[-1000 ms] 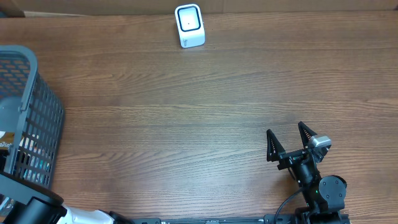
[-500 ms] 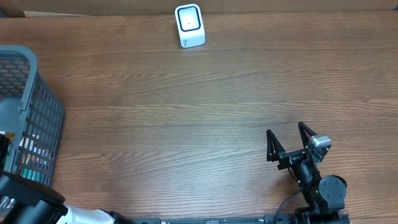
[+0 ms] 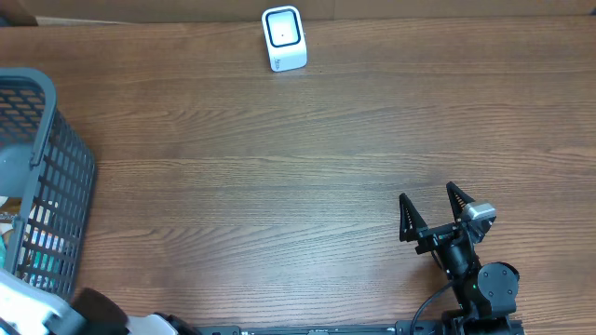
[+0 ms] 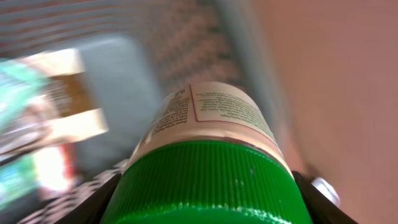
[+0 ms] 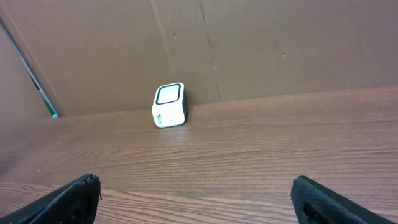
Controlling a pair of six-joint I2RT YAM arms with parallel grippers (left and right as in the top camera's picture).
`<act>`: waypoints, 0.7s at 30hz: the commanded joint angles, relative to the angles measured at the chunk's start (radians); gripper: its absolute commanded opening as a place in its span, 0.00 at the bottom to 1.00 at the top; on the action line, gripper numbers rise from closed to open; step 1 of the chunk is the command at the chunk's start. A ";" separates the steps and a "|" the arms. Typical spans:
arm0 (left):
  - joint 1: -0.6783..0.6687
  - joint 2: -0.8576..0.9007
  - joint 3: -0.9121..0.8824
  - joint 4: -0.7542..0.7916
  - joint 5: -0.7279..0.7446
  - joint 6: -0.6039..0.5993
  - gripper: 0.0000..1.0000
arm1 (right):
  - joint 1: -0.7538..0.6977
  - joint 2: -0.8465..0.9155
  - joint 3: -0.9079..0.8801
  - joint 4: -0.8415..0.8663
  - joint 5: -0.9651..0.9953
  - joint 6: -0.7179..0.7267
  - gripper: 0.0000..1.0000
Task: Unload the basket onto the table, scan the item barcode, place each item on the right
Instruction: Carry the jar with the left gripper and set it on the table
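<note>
- Grey plastic lattice basket (image 3: 56, 167), at the table's left edge; blurred packets lie inside, one a cream and brown carton (image 4: 68, 99).
- White-labelled jar with green ribbed screw lid (image 4: 211, 143), seen only in the left wrist view, lid towards the camera, with the basket's mesh and contents behind it.
- Left gripper (image 4: 205, 198), clamped on the jar; a dark finger (image 4: 102, 200) presses each side of the lid.
- Brown wood-grain table (image 3: 279, 186), bearing the basket and the scanner.
- White box-shaped scanner with dark-rimmed window (image 3: 283, 38), upright at the far edge, against a brown cardboard backdrop, well apart from both the basket and the arms.
- Right gripper (image 3: 426, 192), near the table's near right corner, its black fingers spread wide with nothing between them, facing the scanner (image 5: 169, 106).
</note>
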 commanded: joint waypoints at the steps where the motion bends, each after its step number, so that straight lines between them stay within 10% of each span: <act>1: -0.150 -0.113 0.084 -0.012 0.125 0.024 0.09 | -0.006 -0.010 -0.011 0.003 0.010 0.003 1.00; 15: -1.022 -0.126 0.043 -0.114 -0.304 -0.003 0.12 | -0.006 -0.010 -0.011 0.003 0.010 0.003 1.00; 21: -1.181 0.039 -0.002 -0.170 -0.401 -0.126 0.10 | -0.006 -0.010 -0.011 0.003 0.010 0.003 1.00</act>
